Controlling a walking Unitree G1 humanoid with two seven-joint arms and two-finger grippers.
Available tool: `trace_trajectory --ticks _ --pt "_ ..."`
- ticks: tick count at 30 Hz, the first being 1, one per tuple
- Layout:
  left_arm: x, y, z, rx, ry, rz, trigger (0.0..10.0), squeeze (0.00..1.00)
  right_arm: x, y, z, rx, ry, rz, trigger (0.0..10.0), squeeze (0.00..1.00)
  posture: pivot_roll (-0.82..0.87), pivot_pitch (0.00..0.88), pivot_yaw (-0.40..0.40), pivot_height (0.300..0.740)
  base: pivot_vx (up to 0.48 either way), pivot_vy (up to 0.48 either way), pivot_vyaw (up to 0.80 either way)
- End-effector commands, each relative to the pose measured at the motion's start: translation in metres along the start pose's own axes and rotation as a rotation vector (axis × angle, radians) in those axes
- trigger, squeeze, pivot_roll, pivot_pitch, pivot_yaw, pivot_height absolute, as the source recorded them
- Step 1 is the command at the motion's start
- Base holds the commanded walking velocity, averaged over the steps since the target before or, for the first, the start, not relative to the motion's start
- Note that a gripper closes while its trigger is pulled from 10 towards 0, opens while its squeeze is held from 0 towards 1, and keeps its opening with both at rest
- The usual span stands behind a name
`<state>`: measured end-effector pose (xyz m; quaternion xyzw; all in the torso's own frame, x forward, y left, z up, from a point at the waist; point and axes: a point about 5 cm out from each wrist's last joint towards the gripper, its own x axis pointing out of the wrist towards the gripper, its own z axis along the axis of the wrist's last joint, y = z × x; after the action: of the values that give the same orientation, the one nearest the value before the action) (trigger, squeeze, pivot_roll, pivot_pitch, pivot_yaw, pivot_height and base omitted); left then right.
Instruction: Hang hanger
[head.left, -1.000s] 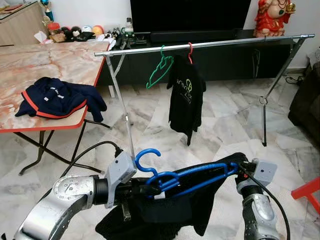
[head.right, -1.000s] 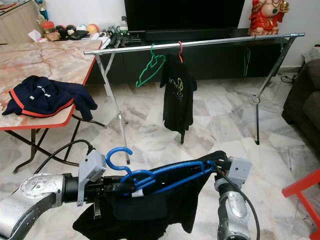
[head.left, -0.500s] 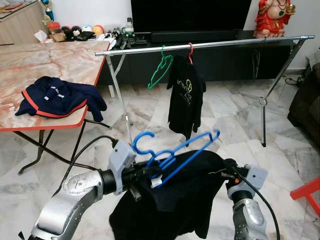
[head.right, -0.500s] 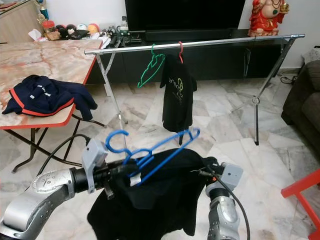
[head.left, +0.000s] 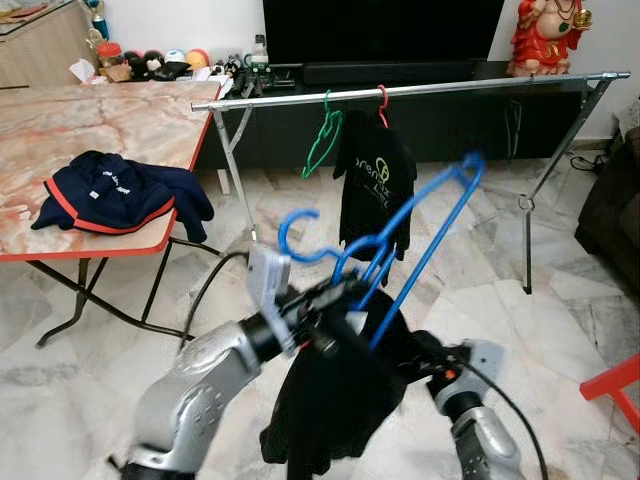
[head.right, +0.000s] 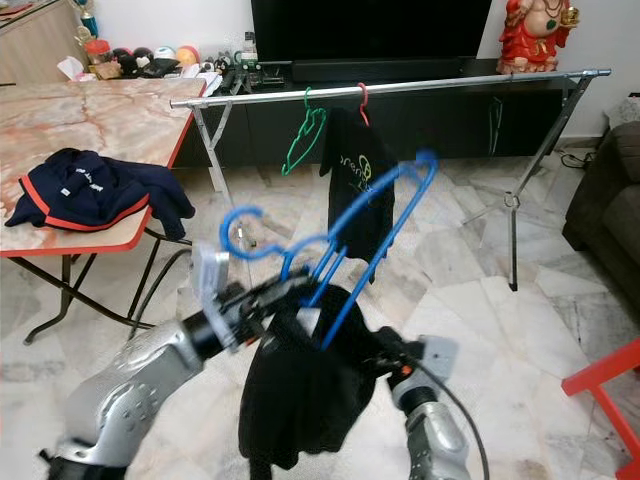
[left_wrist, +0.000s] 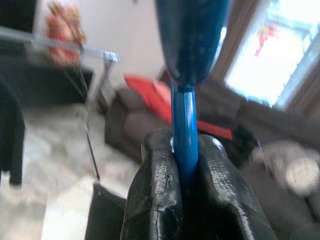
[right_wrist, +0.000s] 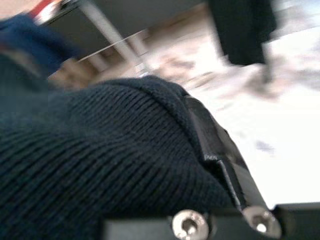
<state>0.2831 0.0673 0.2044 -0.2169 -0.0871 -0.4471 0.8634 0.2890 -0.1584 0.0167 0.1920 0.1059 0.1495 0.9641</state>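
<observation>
Distance to the rail is what the coming move turns on: the blue hanger (head.left: 400, 255), pinched at its neck by the left end effector (head.left: 335, 300), sits low and well short of the steel drying rail (head.left: 420, 88), which runs crosswise ahead and higher up. The hanger's long axis tilts steeply, one shoulder tip raised toward the rail, and its open hook curls back toward the robot's left. The left wrist view shows both black rubbery fingers (left_wrist: 155, 200) pressed tight on the smooth blue plastic rod. A dark knit garment (head.left: 335, 400) droops limp from the hanger; the right end effector (right_wrist: 220, 155) lies against its ribbed cloth, though whether it grips is unclear. The left arm is nearer the rail, where a green hanger (head.left: 322, 140) and a black T-shirt (head.left: 372, 190) hang.
</observation>
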Motion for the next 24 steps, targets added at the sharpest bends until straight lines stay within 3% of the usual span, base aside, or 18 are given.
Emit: trace_trajectory --ticks 1,8,12,14,17,24 --pt "0.004 0.003 0.008 0.013 -0.082 0.052 10.0 0.00 -0.002 0.004 -0.007 0.009 0.043 0.056 0.0 0.00 -0.03 0.060 0.004 0.740 0.000 0.000 0.00" --pt "0.017 0.006 0.024 0.014 -0.273 0.185 10.0 0.00 -0.008 0.010 -0.018 0.024 0.114 0.182 0.0 0.00 -0.03 0.063 0.008 0.740 0.000 0.000 0.00" --pt "0.018 0.009 0.038 -0.047 -0.403 0.246 10.0 0.00 -0.015 0.011 -0.028 0.058 0.162 0.257 0.0 0.00 -0.03 0.064 0.008 0.740 0.000 0.000 0.00" --pt "0.019 0.011 0.045 -0.135 -0.475 0.252 10.0 0.00 -0.020 0.011 -0.033 0.070 0.196 0.291 0.0 0.00 -0.03 0.062 0.009 0.740 0.000 0.000 0.00" --pt "0.018 0.013 0.051 -0.205 -0.524 0.249 10.0 0.00 -0.024 0.013 -0.039 0.087 0.230 0.323 0.0 0.00 -0.02 0.061 0.009 0.740 0.000 0.000 0.00" --pt "0.019 0.015 0.054 -0.196 -0.544 0.263 10.0 0.00 -0.033 0.018 -0.050 0.071 0.342 0.432 0.0 0.00 -0.03 0.059 0.008 0.740 0.000 0.000 0.00"
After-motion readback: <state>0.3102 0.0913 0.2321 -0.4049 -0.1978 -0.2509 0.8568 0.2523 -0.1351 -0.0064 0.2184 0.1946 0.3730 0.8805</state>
